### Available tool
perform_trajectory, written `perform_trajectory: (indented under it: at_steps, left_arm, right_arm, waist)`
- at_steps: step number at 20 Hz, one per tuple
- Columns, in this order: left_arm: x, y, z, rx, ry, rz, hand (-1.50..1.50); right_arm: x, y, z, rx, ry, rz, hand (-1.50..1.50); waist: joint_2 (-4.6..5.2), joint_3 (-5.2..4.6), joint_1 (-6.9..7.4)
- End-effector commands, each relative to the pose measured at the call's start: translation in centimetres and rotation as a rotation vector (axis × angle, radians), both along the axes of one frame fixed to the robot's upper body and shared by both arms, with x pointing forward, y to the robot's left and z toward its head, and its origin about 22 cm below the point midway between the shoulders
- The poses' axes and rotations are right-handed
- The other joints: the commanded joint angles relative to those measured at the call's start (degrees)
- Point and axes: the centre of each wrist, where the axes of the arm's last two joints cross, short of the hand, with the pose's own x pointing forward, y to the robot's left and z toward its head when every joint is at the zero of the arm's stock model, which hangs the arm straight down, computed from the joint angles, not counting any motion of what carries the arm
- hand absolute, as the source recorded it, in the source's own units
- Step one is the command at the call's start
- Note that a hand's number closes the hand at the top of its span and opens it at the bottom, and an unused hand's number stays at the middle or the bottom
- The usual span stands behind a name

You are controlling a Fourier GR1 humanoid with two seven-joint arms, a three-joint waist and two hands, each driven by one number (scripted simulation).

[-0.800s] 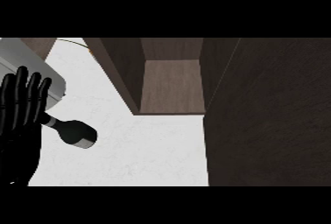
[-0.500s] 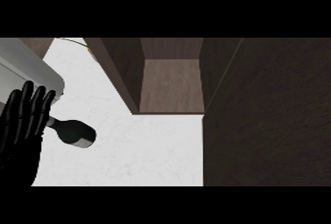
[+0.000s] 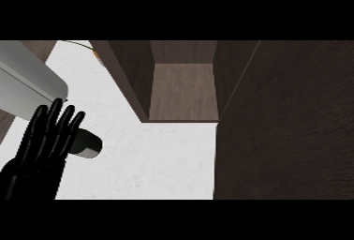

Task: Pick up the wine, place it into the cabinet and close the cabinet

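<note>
The wine bottle (image 3: 88, 145) shows from above as a dark round shape with a light grey end, standing on the white counter (image 3: 155, 164) at the left. My left hand (image 3: 41, 150) rises from the lower left edge with straight fingers pointing up; it is open and covers the bottle's left side. Whether it touches the bottle I cannot tell. The cabinet (image 3: 181, 91) stands open at the top centre, its brown inside bare. My right hand shows nowhere.
The cabinet's dark door (image 3: 290, 131) fills the whole right side, swung out over the counter. A light grey rounded body (image 3: 27, 86) lies at the upper left, just above my fingers. A small yellowish thing (image 3: 93, 50) peeks out at the top by the cabinet's left wall.
My left hand has moved down and to the right, and now overlaps the bottle. The grey body at the upper left has stayed in about the same place. Bottle and cabinet have stayed put.
</note>
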Motion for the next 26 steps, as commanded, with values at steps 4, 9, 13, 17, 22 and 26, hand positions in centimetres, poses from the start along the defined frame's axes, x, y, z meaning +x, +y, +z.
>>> perform_trajectory:
  at_steps: [4,9,13,17,22,26]
  left_arm:
    - [-3.1,-0.2,2.5,-0.037,-0.001,-0.002,-1.5]
    - [-3.2,-1.7,3.7,-0.033,0.002,0.014,-1.5]
    - [-2.9,-2.2,4.4,-0.071,0.018,0.027,-1.5]
    - [-4.4,-0.2,5.2,-0.084,0.027,0.06,-1.5]
    - [-4.5,0.6,7.4,-0.055,0.04,0.1,-1.5]
    - [-4.5,2.3,6.5,-0.035,0.026,0.149,-1.5]
  right_arm:
    - [-2.3,0.0,1.6,0.002,0.019,0.028,-1.5]
    - [-3.1,1.8,3.6,-0.007,0.01,0.02,-1.5]
    - [-2.6,-0.1,3.8,-0.008,0.002,0.019,-1.5]
    - [-3.2,1.6,5.3,0.006,0.003,0.014,-1.5]
    - [-2.4,1.5,5.8,0.005,0.017,0.004,-1.5]
    - [-2.6,1.3,6.1,0.002,-0.005,-0.017,-1.5]
  waist:
    - [-0.01,0.0,0.08]
    - [0.0,-0.01,0.04]
    - [0.03,0.02,-0.22]
    - [-0.05,-0.04,0.12]
    - [-0.02,-0.02,0.15]
    - [-0.07,-0.06,0.26]
